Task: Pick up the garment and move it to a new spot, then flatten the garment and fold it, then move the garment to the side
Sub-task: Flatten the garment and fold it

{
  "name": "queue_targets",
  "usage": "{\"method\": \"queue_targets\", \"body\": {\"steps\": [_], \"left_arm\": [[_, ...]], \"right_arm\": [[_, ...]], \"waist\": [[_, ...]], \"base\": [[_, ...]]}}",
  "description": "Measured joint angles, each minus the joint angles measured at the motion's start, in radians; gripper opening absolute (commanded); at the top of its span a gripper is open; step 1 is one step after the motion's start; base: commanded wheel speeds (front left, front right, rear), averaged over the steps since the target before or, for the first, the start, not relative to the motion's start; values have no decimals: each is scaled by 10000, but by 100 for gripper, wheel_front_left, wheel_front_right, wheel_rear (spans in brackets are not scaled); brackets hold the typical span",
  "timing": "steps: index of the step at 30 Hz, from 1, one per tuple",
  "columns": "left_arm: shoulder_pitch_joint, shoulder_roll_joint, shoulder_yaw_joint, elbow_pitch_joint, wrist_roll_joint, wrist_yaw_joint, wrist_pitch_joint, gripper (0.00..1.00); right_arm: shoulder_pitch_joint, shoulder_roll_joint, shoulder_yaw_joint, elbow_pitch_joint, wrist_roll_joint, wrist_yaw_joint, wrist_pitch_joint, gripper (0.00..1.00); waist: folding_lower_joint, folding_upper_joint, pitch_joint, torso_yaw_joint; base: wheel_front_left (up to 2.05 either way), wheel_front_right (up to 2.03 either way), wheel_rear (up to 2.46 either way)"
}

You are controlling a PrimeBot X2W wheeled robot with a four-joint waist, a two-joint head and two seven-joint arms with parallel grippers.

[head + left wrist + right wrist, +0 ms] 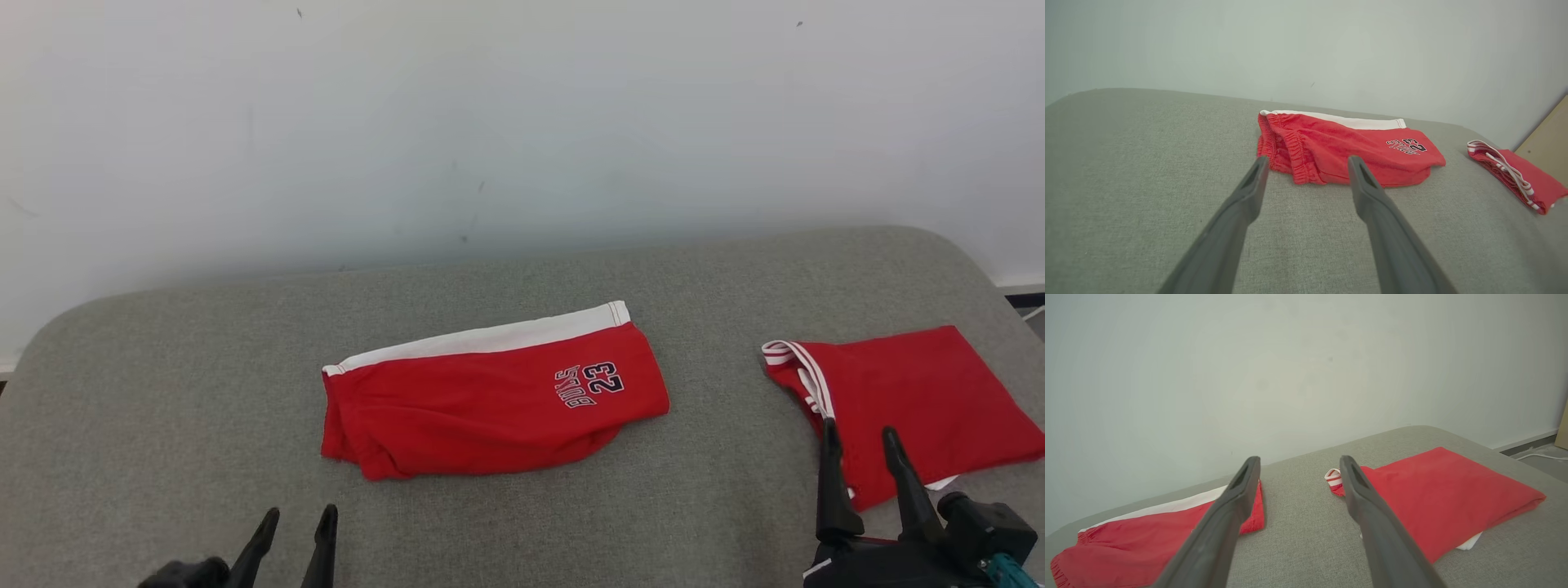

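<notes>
Nearest, at the front edge of the grey padded surface (163,408), both tools sat low with their 2 dark fingers spread wide and nothing between them. The left gripper (300,512) was by the near-left part of the edge, its tips short of any cloth. From the left wrist view, the left gripper (1308,160) pointed at the gathered waistband end of the red shorts (1339,147). The right gripper (860,430) stood by the near-right part, its fingertips showing against the near edge of a second red garment (914,392); whether they touched it could not be told. In the right wrist view, the right gripper (1299,459) framed the bare grey strip between the 2 pieces.

Further in, the red shorts (490,400) lay folded about the middle of the surface, well apart from both edges. A white band ran along their far side, and the print "BULLS 23" sat sideways near their right end. The second red garment, folded, with red-and-white striped trim at its left end, lay by the right edge. Beyond the far edge rose a plain pale wall (522,122).
</notes>
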Motion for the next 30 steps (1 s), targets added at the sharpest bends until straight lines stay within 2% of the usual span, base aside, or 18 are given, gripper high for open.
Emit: {"method": "queue_targets", "body": {"steps": [6, 10, 15, 30], "left_arm": [[-1293, -405, -92, 1164, -717, -341, 1058, 100], [-2331, -516, -351, 2161, -713, -497, 1787, 100], [-2757, -431, -623, 3244, -401, -600, 2414, 100], [-4201, -403, -639, 5156, -194, -679, 2972, 100]], "right_arm": [[-83, 79, 299, -305, -188, 2, 0, 100], [-244, 92, 537, -514, -255, 2, 0, 100], [-336, 96, 748, -644, -349, 2, 0, 100], [-770, -19, 489, -1058, -435, 4, 0, 100]], "waist": [[0, 0, 167, -196], [1, 0, 336, -392], [1, 0, 609, -726], [2, 2, 1770, -1662]], "base": [[0, 0, 0], [0, 0, 0], [0, 0, 0], [0, 0, 0]]}}
